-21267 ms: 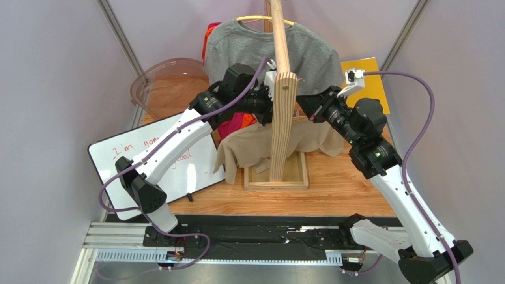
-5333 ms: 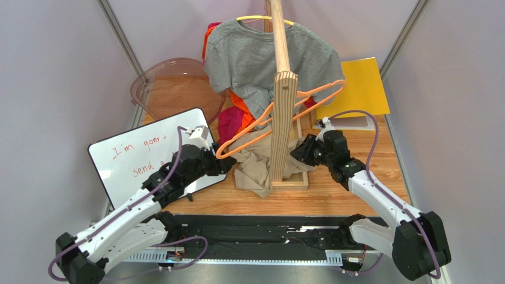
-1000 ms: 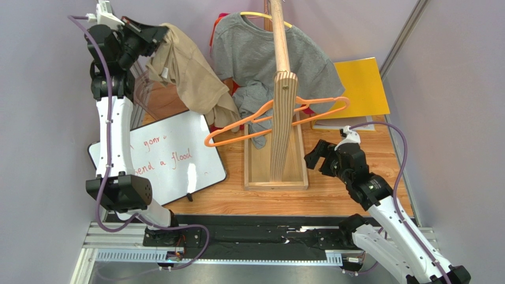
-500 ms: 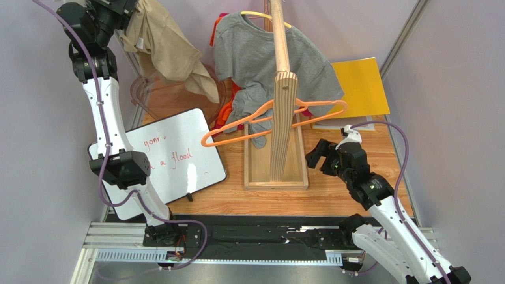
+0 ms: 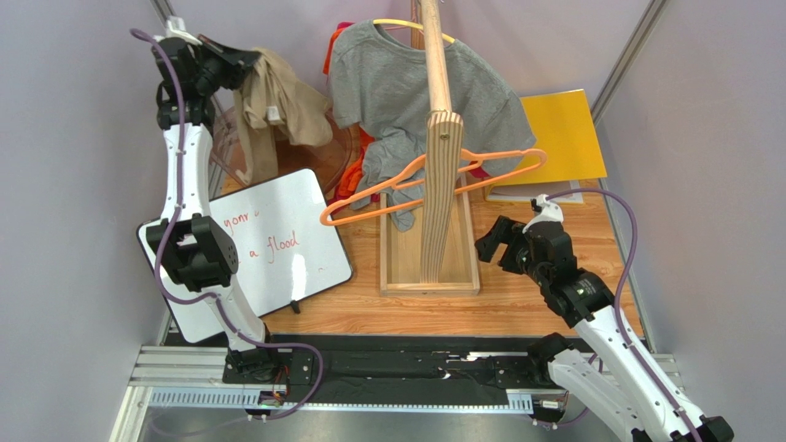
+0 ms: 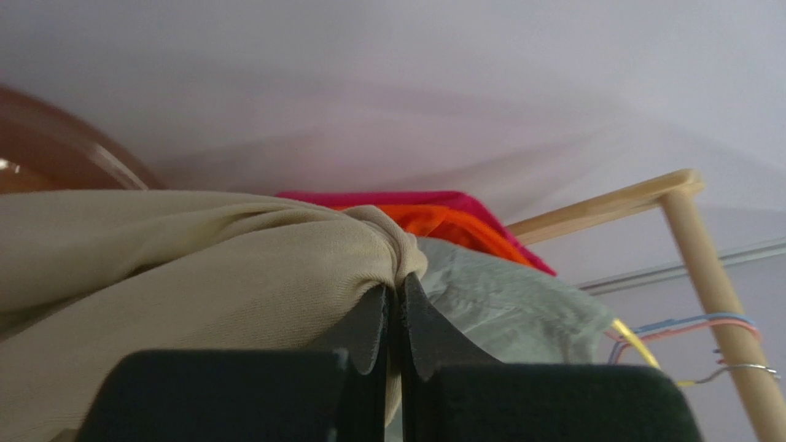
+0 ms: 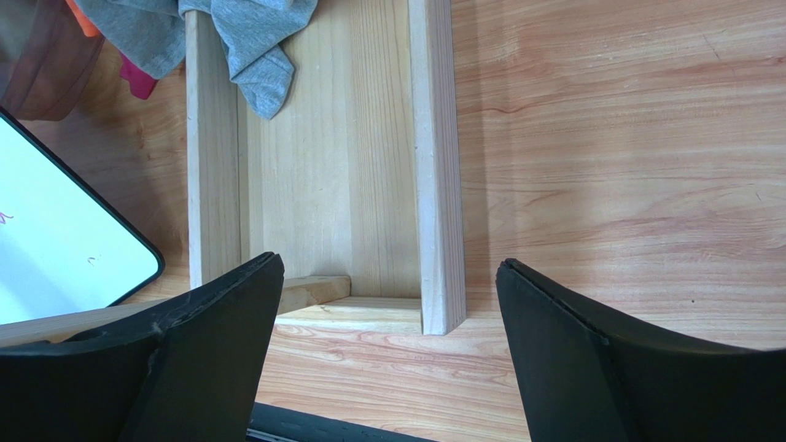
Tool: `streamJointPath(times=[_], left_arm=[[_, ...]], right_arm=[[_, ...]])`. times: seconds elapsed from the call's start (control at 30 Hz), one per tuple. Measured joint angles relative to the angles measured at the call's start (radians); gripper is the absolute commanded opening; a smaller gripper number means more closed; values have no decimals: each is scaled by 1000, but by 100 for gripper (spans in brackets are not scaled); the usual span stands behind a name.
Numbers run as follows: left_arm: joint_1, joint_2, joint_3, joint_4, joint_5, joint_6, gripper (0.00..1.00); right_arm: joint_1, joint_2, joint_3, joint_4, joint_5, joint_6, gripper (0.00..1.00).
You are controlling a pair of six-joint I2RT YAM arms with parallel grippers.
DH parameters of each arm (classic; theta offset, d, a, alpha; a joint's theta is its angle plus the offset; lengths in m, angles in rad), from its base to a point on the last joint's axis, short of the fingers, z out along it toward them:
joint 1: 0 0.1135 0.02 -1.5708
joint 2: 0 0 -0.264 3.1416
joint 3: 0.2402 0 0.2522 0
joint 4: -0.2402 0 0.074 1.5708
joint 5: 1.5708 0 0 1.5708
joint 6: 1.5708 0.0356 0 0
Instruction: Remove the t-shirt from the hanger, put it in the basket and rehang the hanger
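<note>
Left gripper (image 6: 398, 296) clenched on t-shirt (image 5: 277, 106), holding it high over desk's far-left corner so it clears hanger (image 5: 374, 191), bare on rack (image 5: 441, 184); right gripper (image 7: 387, 267) released, idle near front-right.

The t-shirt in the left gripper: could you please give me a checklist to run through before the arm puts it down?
1. Left gripper shut on a fold of the t-shirt: ok.
2. T-shirt off the hanger, which hangs bare on the rack: ok.
3. T-shirt apart from the grey shirt in the top view: ok.
4. Right gripper open, holding nothing, low over the table: ok.
5. T-shirt directly above the clear tub, the likely drop spot: ok.
</note>
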Motion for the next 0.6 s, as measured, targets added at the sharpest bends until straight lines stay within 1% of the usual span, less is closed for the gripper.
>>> streamJointPath(times=[0.17,0.23,0.27,0.33,0.37,0.4,0.43,0.47,0.5,0.6], left_arm=[[-75,1,-128,-88,-66,90,0],[-101,1,-177,-123,-116,131,3],[-110,1,-195,-140,-135,144,6],[-122,1,-231,-179,-172,178,28],[-123,1,-245,-200,-187,196,43],[-122,0,-257,-213,-201,211,76],[-122,-2,-267,-223,-220,227,85],[-122,-5,-277,-232,-241,241,91],[-122,-8,-282,-243,-255,255,93],[-121,-22,-282,-284,-300,294,95]], right_arm=[[0,-23,0,-9,-3,1,91],[0,-37,0,-16,-4,1,91],[0,-43,0,-19,-4,2,91],[0,-56,0,-27,-4,4,91],[0,-60,0,-30,-5,6,91],[0,-65,0,-34,-9,8,91],[0,-69,0,-37,-11,9,91],[0,-71,0,-41,-12,11,91],[0,-73,0,-44,-15,12,91],[0,-79,0,-47,-23,20,91]])
